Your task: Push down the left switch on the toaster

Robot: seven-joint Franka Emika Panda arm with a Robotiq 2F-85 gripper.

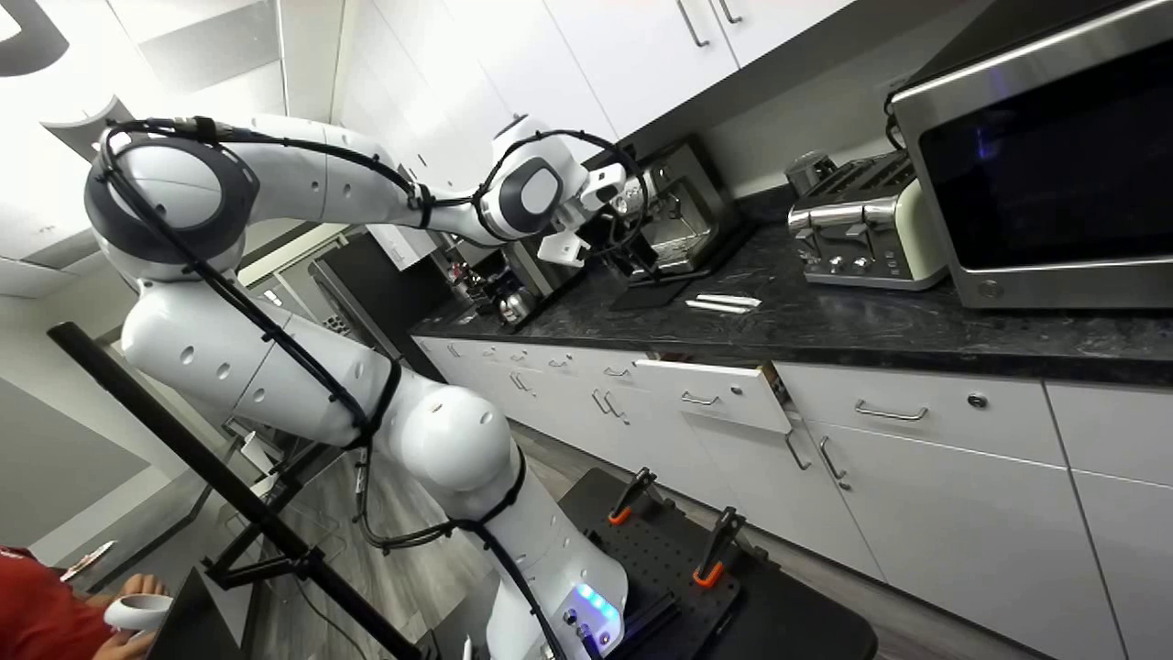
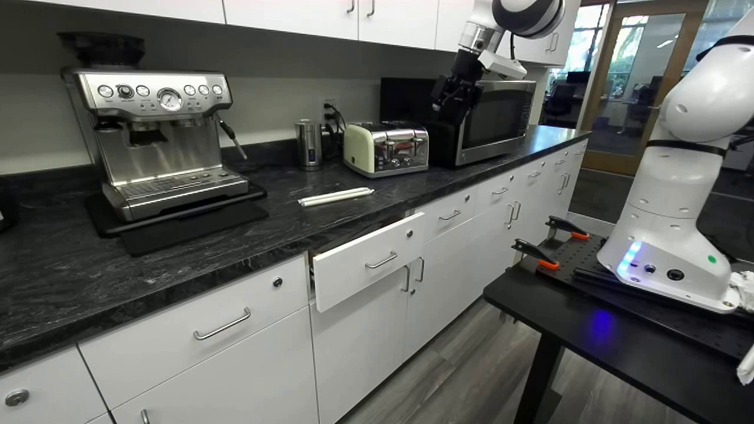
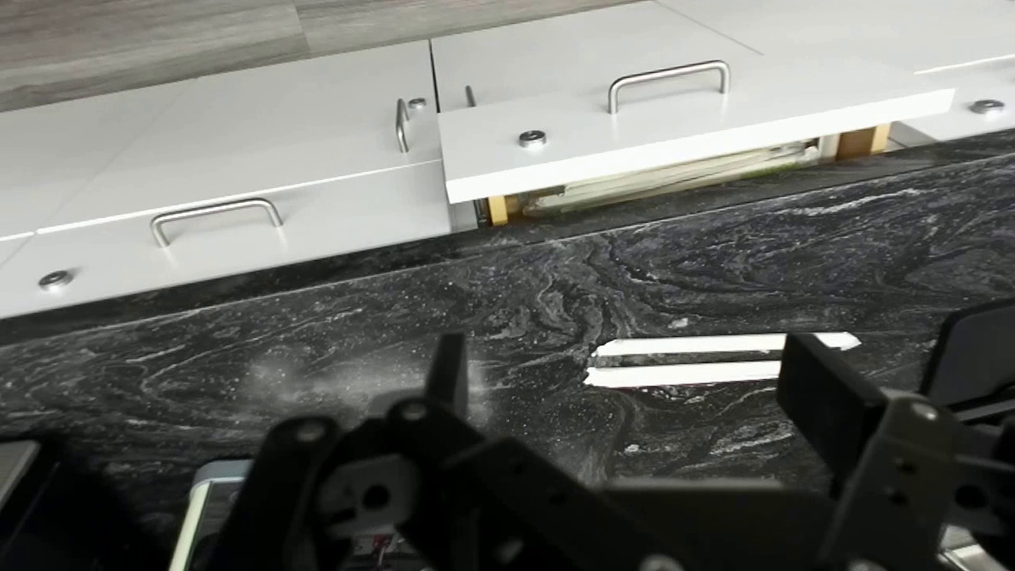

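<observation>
The gripper (image 3: 637, 381) is spread wide — fingers (image 3: 829, 404) well apart, released, in the air above the counter (image 2: 306, 224). One toaster (image 2: 403, 148) with two front levers (image 1: 857, 231) sits just beside one microwave (image 2: 499, 121); two white sticks (image 2: 336, 196) lie near one coffee machine (image 2: 171, 141) — and one drawer (image 2: 371, 259) stands pulled out.

The ceiling (image 1: 105, 69) blows out at ten o'clock in an exterior view — glare hazes the wrist-view tabletop (image 3: 317, 387) at eight.
</observation>
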